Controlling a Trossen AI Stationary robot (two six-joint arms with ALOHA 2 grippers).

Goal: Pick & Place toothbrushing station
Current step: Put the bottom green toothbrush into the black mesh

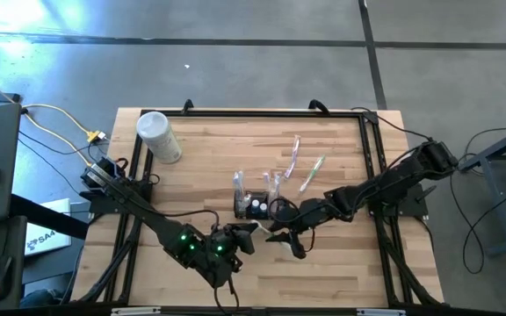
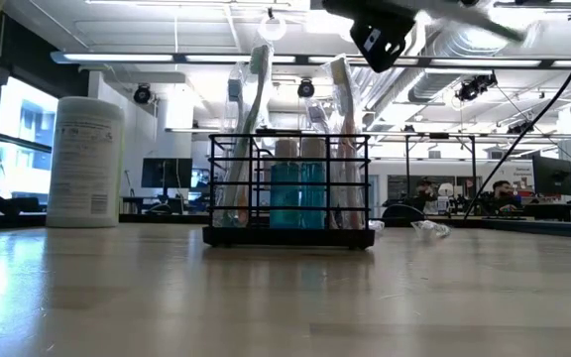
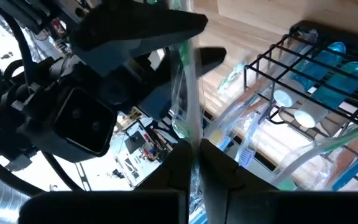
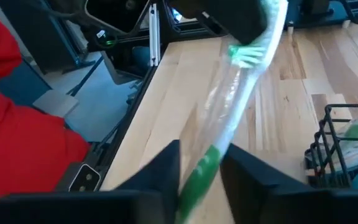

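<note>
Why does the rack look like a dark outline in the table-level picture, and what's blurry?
Low view: bright ceiling lights behind backlight the black wire caddy, and the tabletop mirrors their glare. Right wrist view: the wrapped green toothbrush sits too close, so it blurs. High view: evenly lit.

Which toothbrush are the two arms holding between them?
Start at the black wire caddy in the middle of the wooden table. Just in front of it, the left pincer and right pincer meet on one toothbrush. It is green and white in a clear wrapper, held in the air, unlike those in the caddy or lying behind it.
</note>
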